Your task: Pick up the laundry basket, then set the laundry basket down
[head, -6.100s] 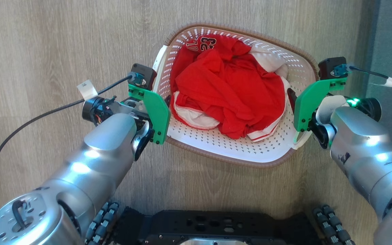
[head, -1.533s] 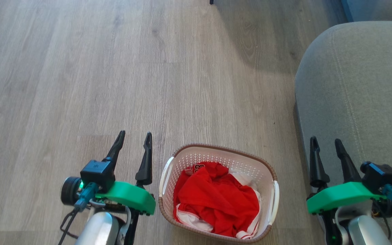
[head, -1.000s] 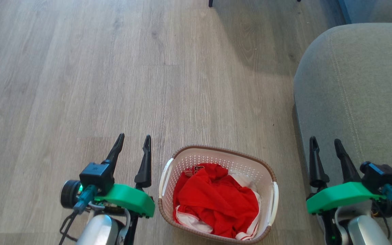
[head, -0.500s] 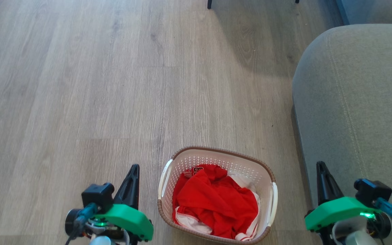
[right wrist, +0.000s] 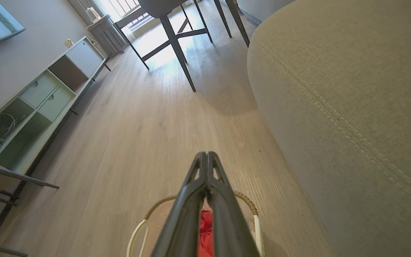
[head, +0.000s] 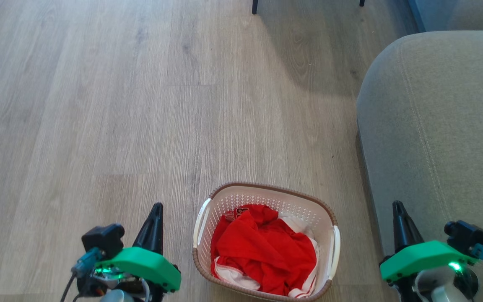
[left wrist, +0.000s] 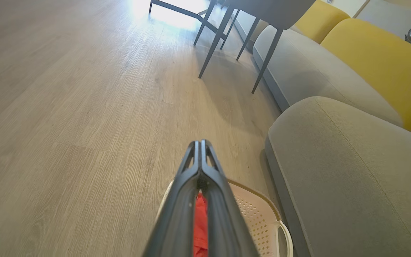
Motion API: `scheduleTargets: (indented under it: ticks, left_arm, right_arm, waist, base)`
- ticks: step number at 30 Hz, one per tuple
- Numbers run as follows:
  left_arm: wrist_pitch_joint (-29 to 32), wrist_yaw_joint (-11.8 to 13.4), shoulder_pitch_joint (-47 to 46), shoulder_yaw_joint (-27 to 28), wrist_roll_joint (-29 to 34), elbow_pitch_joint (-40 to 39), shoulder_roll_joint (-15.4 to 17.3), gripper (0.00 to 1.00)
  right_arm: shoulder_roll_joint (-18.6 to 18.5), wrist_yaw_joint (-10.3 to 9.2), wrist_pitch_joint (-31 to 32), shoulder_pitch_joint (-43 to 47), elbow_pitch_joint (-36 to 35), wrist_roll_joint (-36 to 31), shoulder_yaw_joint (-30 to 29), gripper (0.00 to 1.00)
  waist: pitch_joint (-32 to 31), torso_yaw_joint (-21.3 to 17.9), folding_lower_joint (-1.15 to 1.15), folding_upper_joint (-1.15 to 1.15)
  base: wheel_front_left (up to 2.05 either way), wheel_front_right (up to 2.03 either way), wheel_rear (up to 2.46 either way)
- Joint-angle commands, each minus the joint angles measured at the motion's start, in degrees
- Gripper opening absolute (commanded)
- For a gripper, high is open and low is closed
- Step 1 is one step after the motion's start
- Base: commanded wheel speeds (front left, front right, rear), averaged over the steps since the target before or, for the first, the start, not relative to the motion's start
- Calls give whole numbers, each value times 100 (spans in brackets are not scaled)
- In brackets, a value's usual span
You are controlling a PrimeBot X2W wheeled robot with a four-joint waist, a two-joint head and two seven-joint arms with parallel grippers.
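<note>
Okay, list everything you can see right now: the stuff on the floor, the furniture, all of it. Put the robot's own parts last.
laundry basket: one, white with a brown rim, on the floor between the grippers
clothes: a pile, red with some white, inside the basket
floor: one, pale wood planks, under everything
sofa: one, grey, to the right of the basket
cushions: two, yellow, on the sofa's far side
furniture legs: several, dark, far end of the floor
shelf unit: one, pale, along the left wall
left gripper: one, dark, shut, left of the basket
right gripper: one, dark, shut, right of the basket
</note>
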Motion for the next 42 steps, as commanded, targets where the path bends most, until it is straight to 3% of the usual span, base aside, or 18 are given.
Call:
scheduleTargets:
  ticks: [1,42]
  left_arm:
    - [12,-39,-295,109,-135,-168,47,0]
    - [604,-294,-393,806,-2721,-188,126,0]
  right_arm:
    - [-67,7,27,-225,-170,134,-36,0]
    - [-125,20,639,-386,-150,2474,-299,0]
  waist:
    - [-3,-4,0,0]
    - [-139,-157,0,0]
  base:
    - [0,0,0]
    - [0,0,0]
